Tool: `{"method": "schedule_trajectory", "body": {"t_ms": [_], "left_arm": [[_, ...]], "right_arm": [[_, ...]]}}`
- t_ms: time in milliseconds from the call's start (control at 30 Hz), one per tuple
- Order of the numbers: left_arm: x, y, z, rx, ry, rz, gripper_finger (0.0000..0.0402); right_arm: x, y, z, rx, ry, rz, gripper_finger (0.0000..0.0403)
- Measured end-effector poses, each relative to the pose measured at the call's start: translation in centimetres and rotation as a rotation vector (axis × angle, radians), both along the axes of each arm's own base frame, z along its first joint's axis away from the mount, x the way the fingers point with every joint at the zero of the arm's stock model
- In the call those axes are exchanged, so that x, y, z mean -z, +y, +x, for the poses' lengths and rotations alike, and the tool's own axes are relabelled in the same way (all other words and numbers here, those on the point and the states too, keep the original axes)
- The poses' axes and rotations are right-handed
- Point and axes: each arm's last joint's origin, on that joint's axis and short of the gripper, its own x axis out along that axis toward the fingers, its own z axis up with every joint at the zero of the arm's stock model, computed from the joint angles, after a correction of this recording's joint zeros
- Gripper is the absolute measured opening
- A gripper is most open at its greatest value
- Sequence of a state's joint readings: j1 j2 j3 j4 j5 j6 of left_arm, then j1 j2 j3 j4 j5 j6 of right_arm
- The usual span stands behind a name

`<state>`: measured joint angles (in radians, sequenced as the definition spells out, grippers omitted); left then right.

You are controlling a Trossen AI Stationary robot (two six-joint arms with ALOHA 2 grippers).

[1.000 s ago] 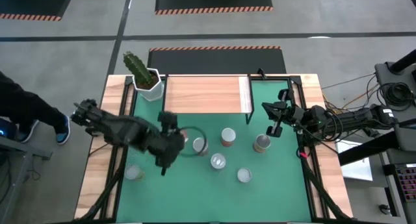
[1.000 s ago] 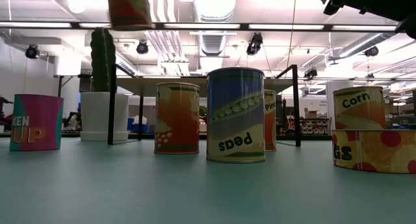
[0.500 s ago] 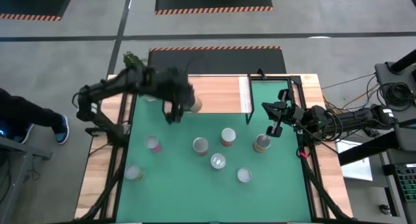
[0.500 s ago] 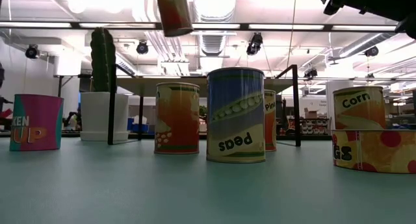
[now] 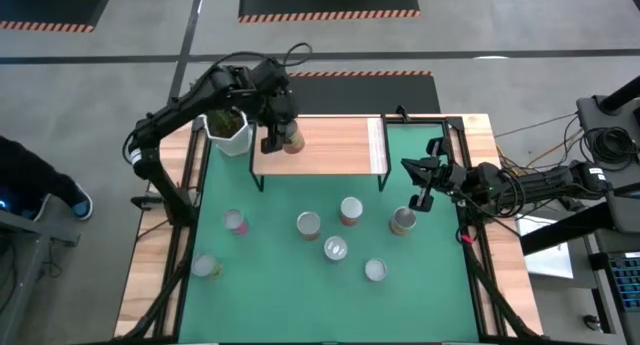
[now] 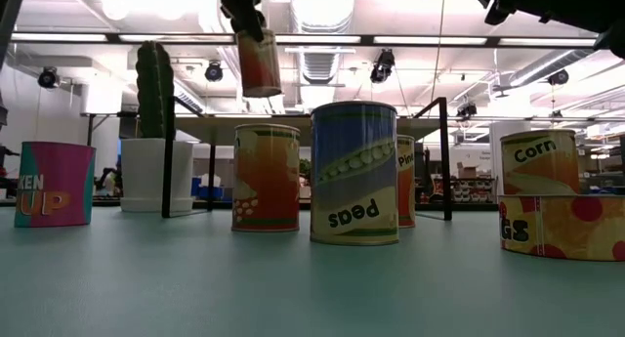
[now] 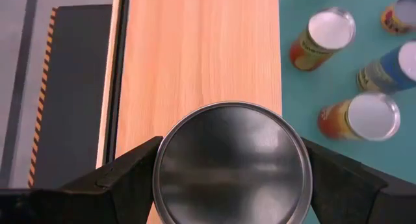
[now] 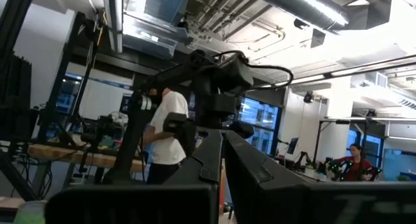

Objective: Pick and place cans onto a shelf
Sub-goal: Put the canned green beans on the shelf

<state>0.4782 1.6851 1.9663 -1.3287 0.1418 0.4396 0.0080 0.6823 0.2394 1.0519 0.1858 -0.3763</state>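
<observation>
My left gripper (image 5: pixel 281 133) is shut on a can (image 5: pixel 293 137) with a red-orange label (image 6: pixel 259 63). It holds the can in the air over the left part of the shelf (image 5: pixel 335 145), a light-wood board (image 7: pixel 201 55) on black legs. Several more cans stand upright on the green mat: (image 5: pixel 235 221), (image 5: pixel 308 224), (image 5: pixel 350 210). My right gripper (image 5: pixel 424 192) waits shut and raised at the table's right side, touching nothing. My left gripper pinches the can between its two fingers (image 7: pixel 133 175), one on each side of the wall just below the silver top (image 7: pixel 233 162). The fingers come from above, slanting down. The can hangs clear above the shelf board, slightly tilted (image 6: pixel 259 63).
A white pot with a cactus (image 5: pixel 230 127) stands right beside the shelf's left end, close to my left arm. A black frame post (image 5: pixel 385 150) marks the shelf's right end. The board to the right of the held can is bare.
My left gripper has carried the can from above the mat's left middle toward the table's far edge and a little right, over the shelf's left part. Its wrist has rolled along the way. The can has stayed lifted clear throughout.
</observation>
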Motion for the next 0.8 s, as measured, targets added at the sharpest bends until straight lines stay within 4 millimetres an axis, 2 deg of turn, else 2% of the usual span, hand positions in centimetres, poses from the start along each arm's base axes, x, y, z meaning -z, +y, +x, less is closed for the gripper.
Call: {"method": "schedule_trajectory", "body": {"t_ms": [333,600,800], "left_arm": [[1.3,0.3,0.5,0.044,0.064,-0.009,0.0302],[3.1,0.4,0.7,0.050,0.122,-0.036,0.0303],[3.5,0.5,0.8,0.051,0.123,-0.034,0.0303]], "right_arm": [[0.0,0.0,0.0,-0.001,0.003,0.002,0.0009],[0.0,0.0,0.0,-0.001,0.005,0.002,0.0009],[0.0,0.0,0.0,-0.001,0.005,0.002,0.0009]]}}
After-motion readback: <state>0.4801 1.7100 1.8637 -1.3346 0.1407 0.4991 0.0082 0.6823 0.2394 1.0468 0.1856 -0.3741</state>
